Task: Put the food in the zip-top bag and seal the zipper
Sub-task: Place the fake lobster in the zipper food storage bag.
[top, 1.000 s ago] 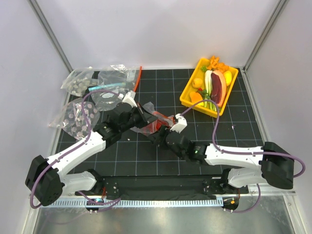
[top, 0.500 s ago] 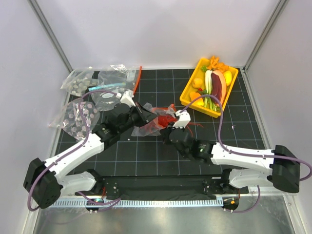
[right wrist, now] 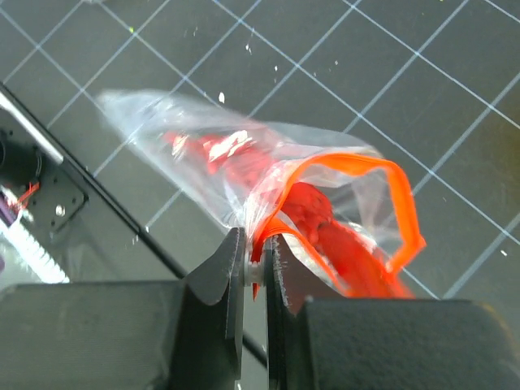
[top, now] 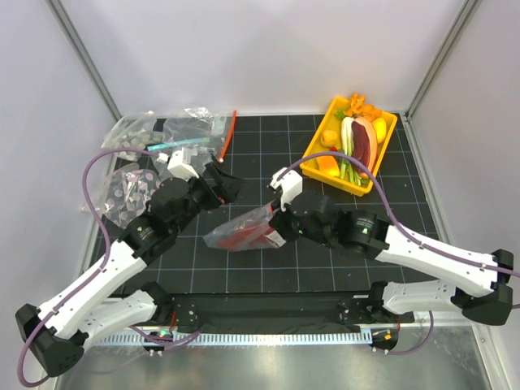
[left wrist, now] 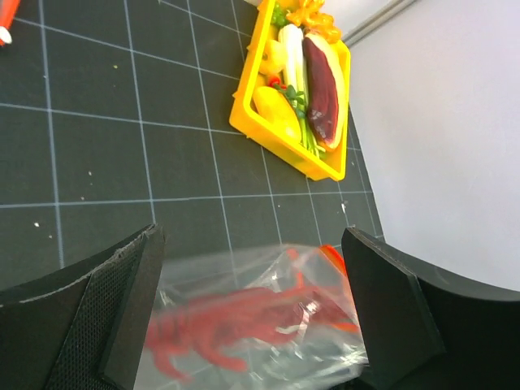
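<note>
Right gripper (right wrist: 254,244) first: I am clamping it narrowly on the mouth edge of the crinkly clear plastic zip-top bag (right wrist: 171,130), with the film pinched between both fingers. From the top view my right gripper (top: 276,231) is holding that bag (top: 236,236) near the middle of the black gridded mat (top: 406,203), and the bag is slanting down from the grip toward the near left. Whether its low end is touching the mat I cannot tell.

The thin red-orange zipper strip (right wrist: 406,203) is gaping in an open loop just beyond my fingers, so the mouth is standing unsealed. The glossy red plastic toy lobster (right wrist: 213,150) is lying inside the bag.

My left gripper (top: 226,184) is standing wide with nothing between its fingers, hovering apart from the bag, to its far left. Its wrist camera is looking down on the bag (left wrist: 244,272) and the lobster (left wrist: 236,321).

The bright yellow plastic tray (top: 309,167) is sitting at the far right, well apart, carrying small yellow and orange fruit-like pieces (top: 328,140), a dark red-purple slab (top: 364,143) and a long white-green leek (top: 347,136). Clear bags of grey discs (top: 130,140) are lying at the far left.
</note>
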You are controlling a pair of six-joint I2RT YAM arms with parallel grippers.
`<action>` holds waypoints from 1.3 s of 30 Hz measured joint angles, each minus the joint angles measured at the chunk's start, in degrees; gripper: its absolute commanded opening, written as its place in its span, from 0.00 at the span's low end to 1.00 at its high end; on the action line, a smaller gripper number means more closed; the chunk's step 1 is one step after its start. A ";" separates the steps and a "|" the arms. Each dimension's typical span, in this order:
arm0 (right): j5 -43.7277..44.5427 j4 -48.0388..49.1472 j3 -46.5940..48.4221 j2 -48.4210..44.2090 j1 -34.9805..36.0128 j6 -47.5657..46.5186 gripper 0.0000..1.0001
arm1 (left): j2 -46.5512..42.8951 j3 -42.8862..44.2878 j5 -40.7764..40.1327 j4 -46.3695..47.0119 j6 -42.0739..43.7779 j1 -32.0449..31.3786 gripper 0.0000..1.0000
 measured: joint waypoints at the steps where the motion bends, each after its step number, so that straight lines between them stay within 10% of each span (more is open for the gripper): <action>1: -0.31 -1.64 0.57 -0.63 0.00 -0.15 0.01 | -0.39 0.00 -0.20 -0.26 0.44 0.00 0.93; 9: 1.68 -9.40 5.60 -2.75 -0.35 -0.42 0.01 | 4.44 -0.02 3.69 -1.86 3.87 0.00 0.83; 22: 5.79 -12.26 19.54 8.90 -1.46 -4.48 0.01 | 0.94 -15.30 10.16 12.02 4.87 -7.21 0.26; 32: 6.82 -4.48 14.60 9.64 -5.22 -8.24 0.01 | 11.08 -11.72 -0.72 19.17 12.13 -23.30 0.32; 39: 6.16 2.93 1.42 -1.03 -8.66 -10.58 0.01 | 6.62 -10.19 -14.43 11.04 12.50 -23.17 0.66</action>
